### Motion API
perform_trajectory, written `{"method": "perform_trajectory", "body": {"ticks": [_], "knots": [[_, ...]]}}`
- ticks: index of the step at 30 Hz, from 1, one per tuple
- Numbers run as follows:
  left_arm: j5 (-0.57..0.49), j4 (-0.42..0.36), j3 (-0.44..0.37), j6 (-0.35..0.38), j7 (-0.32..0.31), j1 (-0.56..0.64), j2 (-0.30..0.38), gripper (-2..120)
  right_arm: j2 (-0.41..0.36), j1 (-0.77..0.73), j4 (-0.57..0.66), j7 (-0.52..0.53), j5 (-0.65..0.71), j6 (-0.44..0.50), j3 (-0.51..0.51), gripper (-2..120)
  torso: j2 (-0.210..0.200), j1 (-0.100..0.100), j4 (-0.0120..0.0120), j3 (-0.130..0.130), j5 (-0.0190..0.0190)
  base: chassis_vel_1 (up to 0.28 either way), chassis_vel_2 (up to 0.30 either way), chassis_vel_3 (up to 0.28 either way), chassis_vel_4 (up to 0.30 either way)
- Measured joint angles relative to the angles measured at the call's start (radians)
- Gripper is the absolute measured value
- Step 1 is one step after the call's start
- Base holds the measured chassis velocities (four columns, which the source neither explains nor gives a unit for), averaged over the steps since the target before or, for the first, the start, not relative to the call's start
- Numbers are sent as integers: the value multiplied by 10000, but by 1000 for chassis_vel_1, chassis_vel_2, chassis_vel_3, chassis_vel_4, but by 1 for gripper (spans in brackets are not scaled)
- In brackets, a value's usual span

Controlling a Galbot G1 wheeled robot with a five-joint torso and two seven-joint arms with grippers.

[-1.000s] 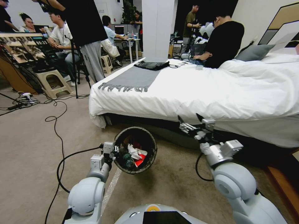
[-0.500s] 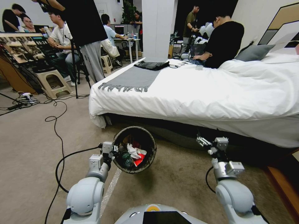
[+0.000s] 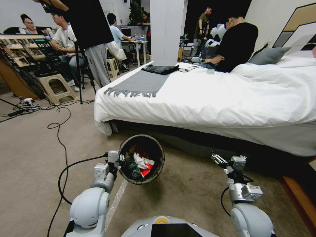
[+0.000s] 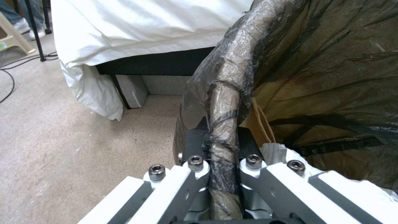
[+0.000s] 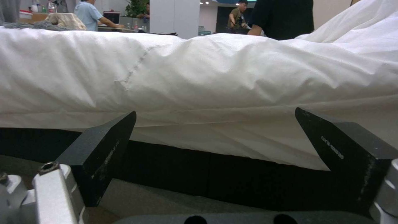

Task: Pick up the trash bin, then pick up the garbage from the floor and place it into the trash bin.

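The trash bin (image 3: pixel 160 154), lined with a dark bag, hangs tilted above the floor beside the bed. My left gripper (image 3: pixel 121 160) is shut on its rim. The left wrist view shows the left gripper (image 4: pixel 222 141) pinching the bag-wrapped rim of the trash bin (image 4: pixel 323 77). Garbage (image 3: pixel 141 162) lies inside the bin: a white tissue, a red packet, a bottle and brown paper. My right gripper (image 3: pixel 215 157) is held low to the bin's right, open and holding nothing. In the right wrist view the right gripper (image 5: pixel 215 146) has its black fingers (image 5: pixel 104 152) spread wide, facing the bed's side.
A white bed (image 3: pixel 214 95) with a grey runner fills the space ahead, with a dark gap beneath it. Black cables (image 3: pixel 61 141) trail across the floor on the left. A plastic stool (image 3: pixel 56 87) and a tripod stand farther left. A wooden edge (image 3: pixel 301 197) runs along the right.
My right arm has drawn back and dropped lower, away from the bed's edge. The left gripper and the bin have stayed put.
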Motion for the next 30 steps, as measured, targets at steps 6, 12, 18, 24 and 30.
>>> {"method": "perform_trajectory", "body": {"ticks": [6, 12, 18, 24, 30], "knots": [[3, -87, 11, 10, -3, 23, -30, 1, -35, -18, 79, 2, 0, -65, -98, 100, 0, 0, 0, -1, 0, 38, 30, 26, 30], [21, -155, 22, 17, -3, 64, -60, 1, -57, -36, 121, 17, 27, -90, -123, 100, 0, 0, 1, 0, 1, 81, 79, 79, 79], [33, -193, 15, 17, -3, 87, -72, 1, -75, -37, 128, 32, 56, -98, -128, 100, 0, 0, 1, 0, 0, 86, 91, 98, 89], [35, -241, -38, 17, -3, 124, -73, 1, -79, 10, 126, 42, 76, -113, -152, 100, 0, 0, 1, 0, 0, 106, 101, 111, 101], [38, -203, -13, 18, -3, 97, -80, 1, -76, 31, 68, 54, 100, -114, -132, 100, 0, 0, 0, 0, 0, 114, 110, 120, 121]]}}
